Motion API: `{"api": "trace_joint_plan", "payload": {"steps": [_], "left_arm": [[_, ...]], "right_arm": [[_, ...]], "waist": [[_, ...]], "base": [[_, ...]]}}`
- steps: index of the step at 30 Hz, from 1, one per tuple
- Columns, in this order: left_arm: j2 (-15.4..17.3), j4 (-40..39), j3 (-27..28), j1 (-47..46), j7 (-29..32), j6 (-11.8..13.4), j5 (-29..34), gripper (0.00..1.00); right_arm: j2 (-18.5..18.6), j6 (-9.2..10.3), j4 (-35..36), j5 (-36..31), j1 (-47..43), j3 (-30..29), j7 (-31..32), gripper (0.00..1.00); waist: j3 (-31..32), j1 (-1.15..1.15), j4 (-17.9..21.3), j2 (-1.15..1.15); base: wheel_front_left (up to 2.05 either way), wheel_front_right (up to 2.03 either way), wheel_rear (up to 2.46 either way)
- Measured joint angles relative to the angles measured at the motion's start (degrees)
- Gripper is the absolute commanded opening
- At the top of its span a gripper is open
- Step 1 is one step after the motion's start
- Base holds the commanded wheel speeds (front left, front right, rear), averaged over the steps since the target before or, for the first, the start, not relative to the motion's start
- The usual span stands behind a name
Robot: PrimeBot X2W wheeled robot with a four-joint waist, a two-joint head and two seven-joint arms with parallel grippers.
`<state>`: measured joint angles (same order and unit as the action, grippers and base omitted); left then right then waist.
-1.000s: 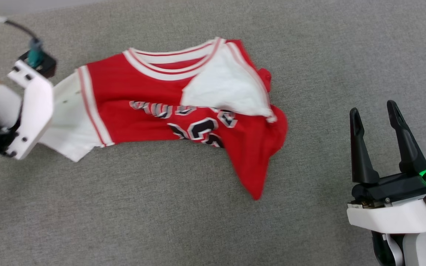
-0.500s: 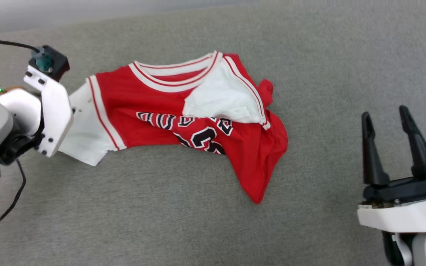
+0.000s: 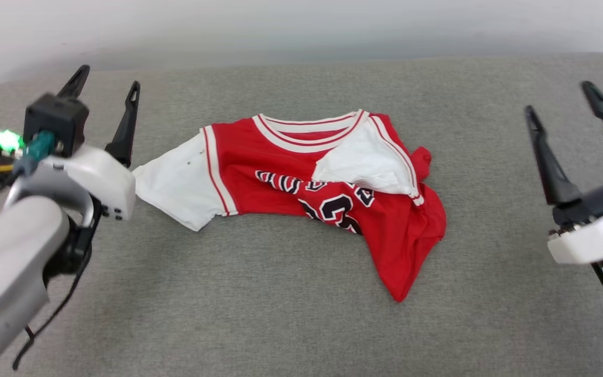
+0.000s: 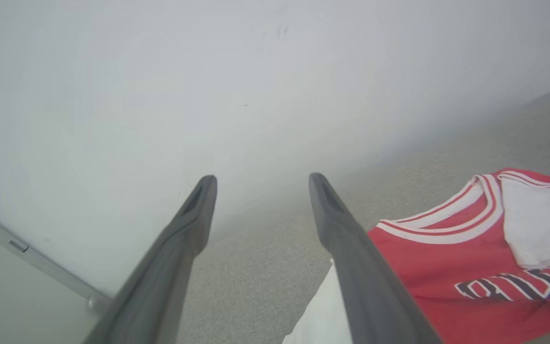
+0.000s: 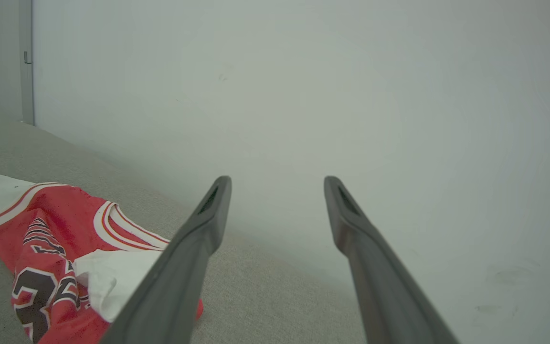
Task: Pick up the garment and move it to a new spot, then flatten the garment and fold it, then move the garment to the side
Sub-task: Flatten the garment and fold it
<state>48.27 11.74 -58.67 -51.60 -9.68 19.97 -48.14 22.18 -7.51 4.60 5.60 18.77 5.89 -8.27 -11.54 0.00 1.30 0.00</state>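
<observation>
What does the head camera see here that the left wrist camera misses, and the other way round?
Head view alone of the two: the right gripper, open, and the garment down to its red lower corner. Left wrist view alone: a grey strip low on the wall. Both: the open left gripper, the garment's striped collar and white sleeve, the grey surface.

A grey woven surface spreads from centre to 6 o'clock; a pale wall runs along 12 o'clock. In the right wrist view, a grey upright strip stands at 10 o'clock.
</observation>
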Motion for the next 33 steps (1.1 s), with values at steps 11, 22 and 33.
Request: {"api": "trace_joint_plan", "payload": {"steps": [11, 22, 33], "left_arm": [[-5.12, -12.04, 16.6, 17.44, -5.39, 14.64, 7.73, 1.0], [-16.85, -13.93, 31.44, 33.9, -5.38, 10.96, 18.81, 1.0], [-28.1, -11.37, 38.35, 34.9, -5.38, 1.43, 27.49, 1.0]], "right_arm": [[20.7, -0.01, 2.24, 19.31, 20.65, 29.37, 29.58, 1.0], [23.35, 0.0, -3.23, 36.74, 43.19, 55.43, 52.65, 1.0], [20.26, -0.01, -13.17, 41.31, 52.83, 66.97, 58.04, 1.0]], "waist": [[-0.33, 0.0, -4.13, 0.0], [-3.94, 0.0, -6.9, 0.0], [-9.98, 0.0, -11.05, 0.0]], "base": [[0.0, 0.0, 0.0], [0.0, 0.0, 0.0], [0.0, 0.0, 0.0]]}}
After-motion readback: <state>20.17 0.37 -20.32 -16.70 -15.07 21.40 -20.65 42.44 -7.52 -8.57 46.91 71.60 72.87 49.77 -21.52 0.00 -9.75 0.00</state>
